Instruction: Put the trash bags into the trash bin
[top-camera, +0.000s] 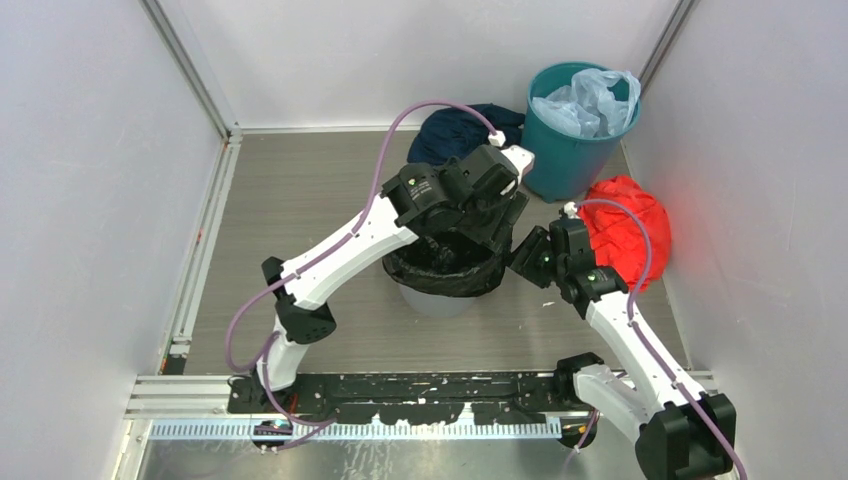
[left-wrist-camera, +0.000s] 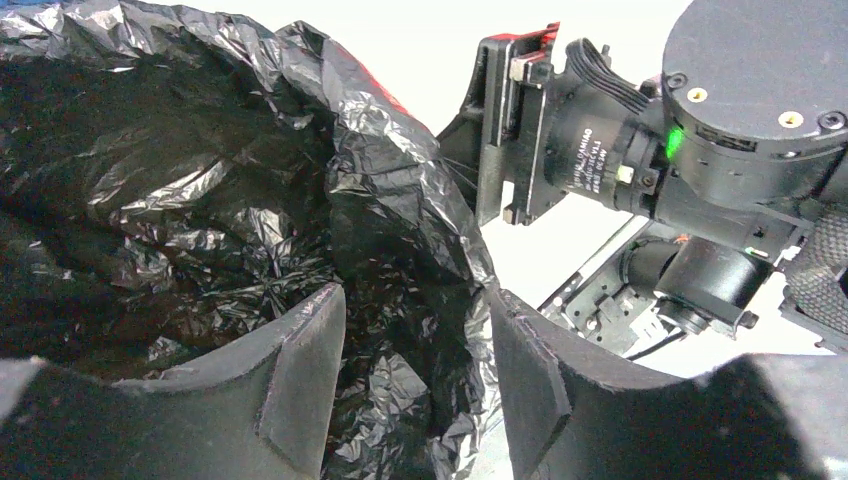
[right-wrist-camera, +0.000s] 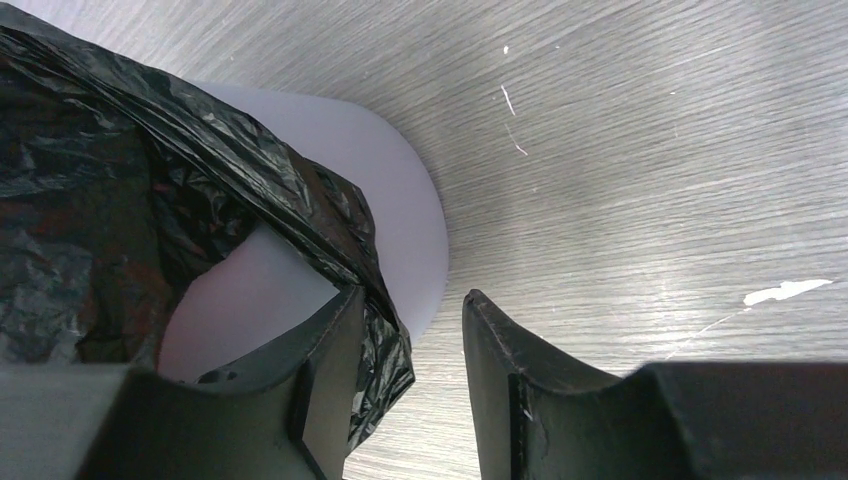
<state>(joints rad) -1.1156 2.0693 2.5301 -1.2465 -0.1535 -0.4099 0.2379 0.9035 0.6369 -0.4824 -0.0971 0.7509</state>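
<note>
The black trash bag (top-camera: 445, 270) is draped in and over the mouth of the light grey trash bin (top-camera: 435, 302) at the middle of the floor. My left gripper (top-camera: 496, 218) hangs over the bin's far right rim. In the left wrist view it (left-wrist-camera: 415, 295) is open, and a crinkled fold of the bag (left-wrist-camera: 200, 180) rises through the gap. My right gripper (top-camera: 521, 258) sits just right of the bin. In the right wrist view it (right-wrist-camera: 410, 295) is open, with the bag's hem (right-wrist-camera: 385, 350) against its left finger and the bin's rim (right-wrist-camera: 400, 180) behind.
A teal bin (top-camera: 575, 135) holding a pale blue plastic bag (top-camera: 590, 100) stands at the back right. A red cloth bundle (top-camera: 630, 230) lies against the right wall, close behind my right arm. A dark blue cloth (top-camera: 455, 130) lies at the back. Walls enclose three sides.
</note>
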